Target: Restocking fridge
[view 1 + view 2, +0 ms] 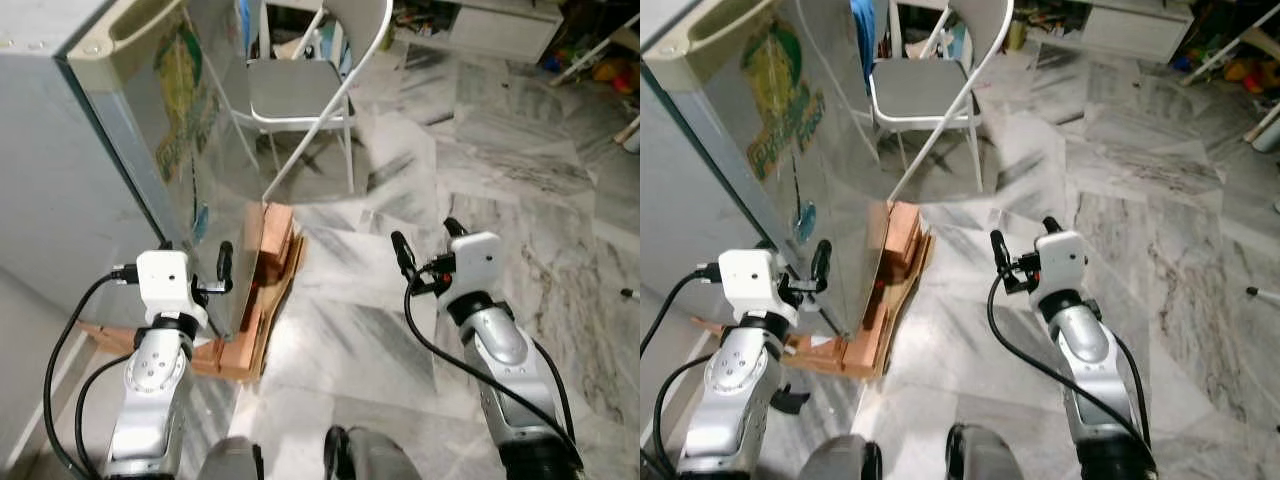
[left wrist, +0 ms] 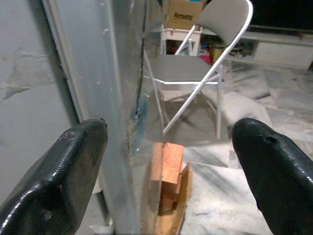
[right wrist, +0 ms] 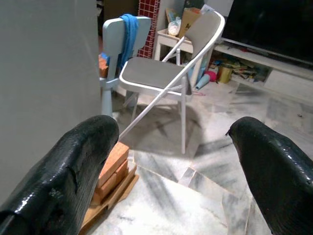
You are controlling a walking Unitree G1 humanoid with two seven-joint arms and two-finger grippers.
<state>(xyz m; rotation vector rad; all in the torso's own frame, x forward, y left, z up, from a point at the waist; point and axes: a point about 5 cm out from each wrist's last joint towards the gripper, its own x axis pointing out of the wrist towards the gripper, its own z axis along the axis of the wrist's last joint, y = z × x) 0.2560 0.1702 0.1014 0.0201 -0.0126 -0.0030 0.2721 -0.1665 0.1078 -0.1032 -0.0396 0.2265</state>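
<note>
Both arms are up front, silver and wired, over the marble floor (image 1: 520,170). Left pincer (image 1: 195,262) is raised right at the corner edge of the fridge (image 1: 60,170), fingers spread wide apart with nothing between them; in its wrist view that edge runs straight up between the two black fingers (image 2: 63,171). Right pincer (image 1: 428,240) hovers over bare floor, well apart from the fridge, fingers also wide apart and empty. Fridge stands at the robot's left, door shut, a green sticker (image 1: 180,100) on its shiny side. Orange bricks and wooden boards (image 1: 262,290) lie stacked at the fridge's foot. Beyond them stands a grey folding chair (image 1: 300,90), with a blue cloth (image 3: 128,34) draped over a second chair behind it.
</note>
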